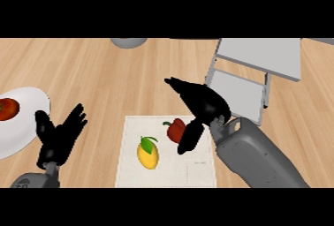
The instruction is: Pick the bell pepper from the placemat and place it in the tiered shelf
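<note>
Far left, a tomato (8,109) sits on a white plate (29,99). Left hand (58,134) rests open, fingers up. On the placemat (166,176): a mango (148,152), then the bell pepper (175,130). Right hand (202,108) hovers spread over it, thumb close, holding nothing, probably lining up a grab. Tiered shelf (251,75) waits far right.

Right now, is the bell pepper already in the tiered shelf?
No, the bell pepper lies on the placemat beside the right hand, while the tiered shelf holds nothing.
</note>
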